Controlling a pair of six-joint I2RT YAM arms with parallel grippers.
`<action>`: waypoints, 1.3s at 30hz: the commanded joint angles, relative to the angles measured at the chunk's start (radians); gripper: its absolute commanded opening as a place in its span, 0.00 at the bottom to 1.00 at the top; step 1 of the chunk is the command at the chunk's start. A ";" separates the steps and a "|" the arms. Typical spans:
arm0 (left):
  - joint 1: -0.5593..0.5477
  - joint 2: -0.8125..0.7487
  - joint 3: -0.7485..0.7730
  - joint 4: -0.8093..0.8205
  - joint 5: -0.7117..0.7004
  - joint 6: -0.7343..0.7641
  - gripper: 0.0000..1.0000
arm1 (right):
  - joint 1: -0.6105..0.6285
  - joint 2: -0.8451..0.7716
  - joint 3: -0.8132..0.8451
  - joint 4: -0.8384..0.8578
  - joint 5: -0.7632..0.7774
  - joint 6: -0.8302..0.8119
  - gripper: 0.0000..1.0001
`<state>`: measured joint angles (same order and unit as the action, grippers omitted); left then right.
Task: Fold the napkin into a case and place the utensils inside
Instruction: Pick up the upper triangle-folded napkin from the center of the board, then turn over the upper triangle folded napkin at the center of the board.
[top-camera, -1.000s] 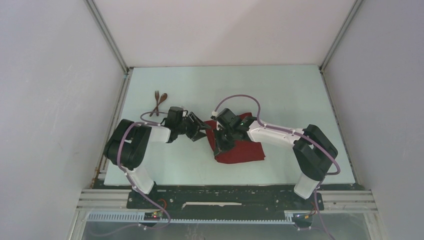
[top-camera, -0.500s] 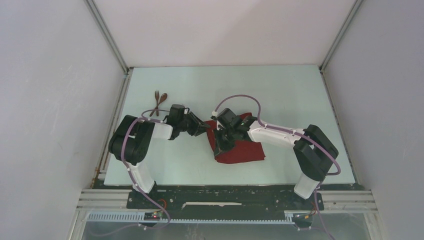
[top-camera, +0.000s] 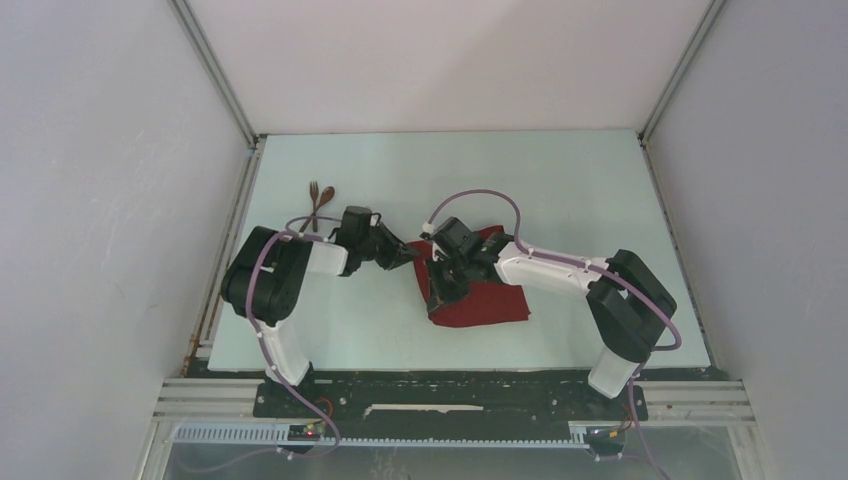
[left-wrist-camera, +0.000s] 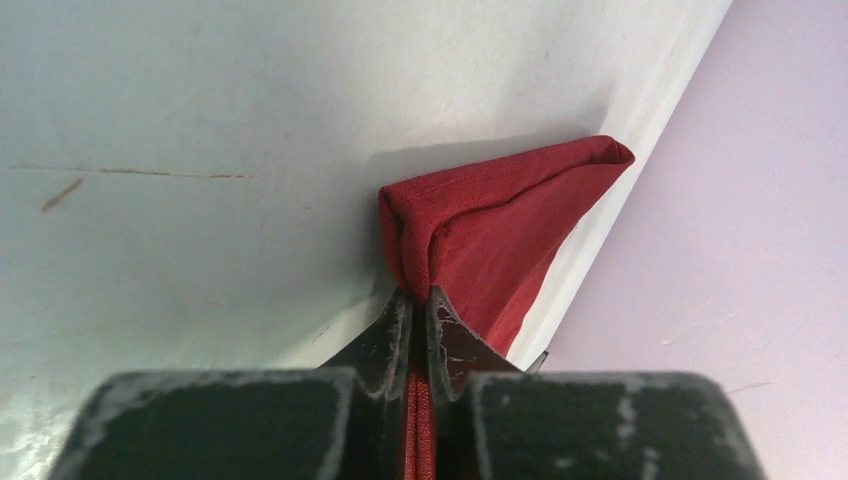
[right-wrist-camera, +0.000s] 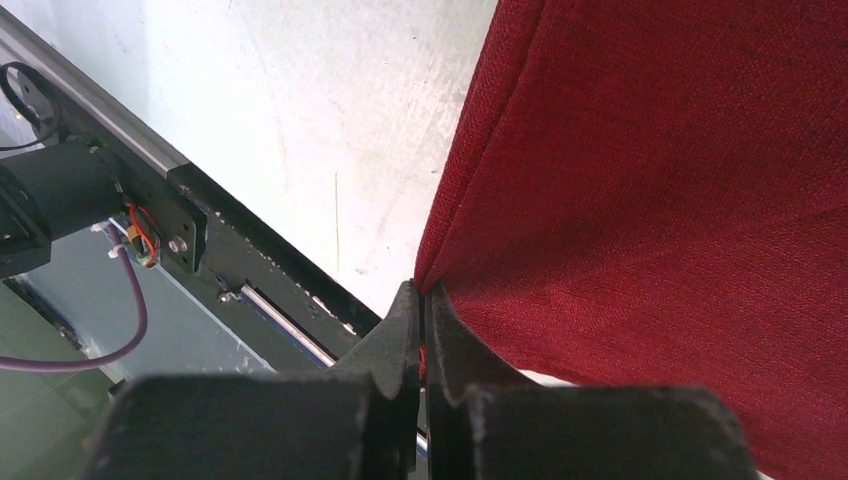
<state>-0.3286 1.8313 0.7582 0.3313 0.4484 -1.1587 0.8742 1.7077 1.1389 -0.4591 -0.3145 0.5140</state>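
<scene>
The dark red napkin (top-camera: 480, 300) lies folded in the middle of the table. My left gripper (top-camera: 411, 257) is shut on its left edge, and in the left wrist view the cloth (left-wrist-camera: 490, 215) bunches out from between the jaws (left-wrist-camera: 421, 300). My right gripper (top-camera: 441, 293) is shut on the napkin's near left corner, the fabric (right-wrist-camera: 680, 200) filling the right wrist view past the jaws (right-wrist-camera: 422, 300). The utensils, a dark brown fork (top-camera: 311, 204) and spoon (top-camera: 324, 203), lie crossed at the table's far left, apart from both grippers.
The pale green table (top-camera: 560, 180) is walled by grey panels on the left, right and back. A black metal rail (top-camera: 450, 385) runs along the near edge by the arm bases. A purple cable (top-camera: 480, 200) loops over the right arm.
My left gripper has closed from wide open onto the napkin's left edge and shifted slightly away from the bases. The right gripper has kept its grip in place.
</scene>
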 joint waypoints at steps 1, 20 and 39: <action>0.023 -0.063 0.050 -0.069 -0.037 0.056 0.02 | 0.020 -0.044 -0.001 0.014 0.010 -0.038 0.00; 0.451 -1.012 0.238 -1.140 -0.326 0.498 0.00 | 0.375 0.078 0.370 0.208 -0.309 0.026 0.00; -0.020 -0.218 0.413 -0.674 -0.536 0.348 0.00 | -0.021 0.116 -0.440 1.185 -0.727 0.368 0.00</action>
<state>-0.2695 1.4403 1.0477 -0.6384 0.0647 -0.7643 0.8749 1.8160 0.8108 0.6025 -0.8288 0.8619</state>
